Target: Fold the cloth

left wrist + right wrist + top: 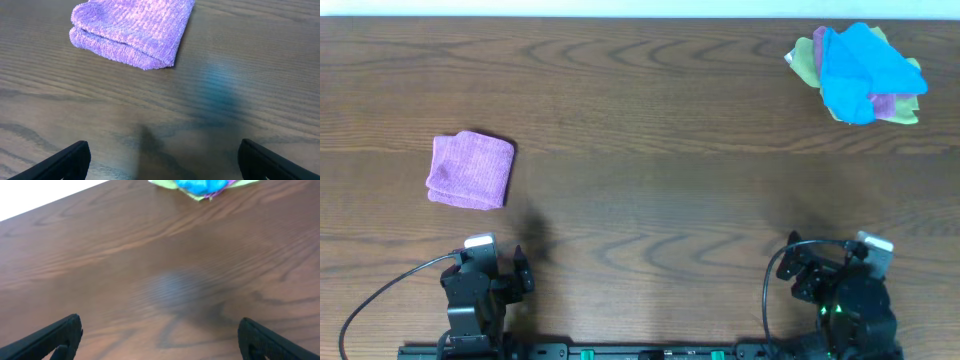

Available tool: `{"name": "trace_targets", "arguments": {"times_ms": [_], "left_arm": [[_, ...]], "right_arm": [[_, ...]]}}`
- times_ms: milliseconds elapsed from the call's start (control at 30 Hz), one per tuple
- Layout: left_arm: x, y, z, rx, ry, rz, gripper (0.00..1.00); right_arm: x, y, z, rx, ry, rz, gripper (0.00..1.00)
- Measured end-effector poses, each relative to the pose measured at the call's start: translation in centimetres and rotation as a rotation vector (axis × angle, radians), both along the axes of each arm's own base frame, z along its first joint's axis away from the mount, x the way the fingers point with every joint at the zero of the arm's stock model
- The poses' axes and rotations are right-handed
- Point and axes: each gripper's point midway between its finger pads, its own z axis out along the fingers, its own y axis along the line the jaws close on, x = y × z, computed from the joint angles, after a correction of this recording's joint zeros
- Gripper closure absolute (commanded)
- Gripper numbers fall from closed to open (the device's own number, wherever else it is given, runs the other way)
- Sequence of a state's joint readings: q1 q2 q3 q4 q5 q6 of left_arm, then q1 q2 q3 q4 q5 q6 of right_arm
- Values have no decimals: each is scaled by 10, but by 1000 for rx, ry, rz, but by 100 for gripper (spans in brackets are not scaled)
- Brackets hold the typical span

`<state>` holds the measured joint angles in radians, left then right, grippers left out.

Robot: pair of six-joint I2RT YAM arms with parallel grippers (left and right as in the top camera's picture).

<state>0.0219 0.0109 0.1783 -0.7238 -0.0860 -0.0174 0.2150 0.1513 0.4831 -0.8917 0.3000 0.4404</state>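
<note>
The purple cloth lies folded into a small square on the left of the wooden table; the left wrist view shows it with its layered edge toward the camera. My left gripper sits near the front edge, below the cloth, open and empty. My right gripper moves above the front right, open and empty, far from the cloth.
A heap of cloths, bright blue on top with yellow-green and pink beneath, lies at the back right and shows at the top of the right wrist view. Cables run from both grippers toward the front edge.
</note>
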Motion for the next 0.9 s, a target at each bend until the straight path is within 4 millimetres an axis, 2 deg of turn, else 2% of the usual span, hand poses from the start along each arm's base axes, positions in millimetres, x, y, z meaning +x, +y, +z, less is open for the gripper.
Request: {"name": "trace_targets", "arguments": {"times_ms": [267, 367, 567, 900], "left_arm": [[0, 0, 0, 0, 0, 0, 5], [0, 0, 0, 0, 0, 0, 5], [0, 0, 0, 0, 0, 0, 5], [0, 0, 0, 0, 0, 0, 5]], "right_arm": [[10, 4, -58, -150, 36, 151, 1], [10, 6, -70, -172, 60, 185, 1], [10, 12, -85, -192, 88, 236, 1], [11, 15, -85, -249, 87, 298, 1]]}}
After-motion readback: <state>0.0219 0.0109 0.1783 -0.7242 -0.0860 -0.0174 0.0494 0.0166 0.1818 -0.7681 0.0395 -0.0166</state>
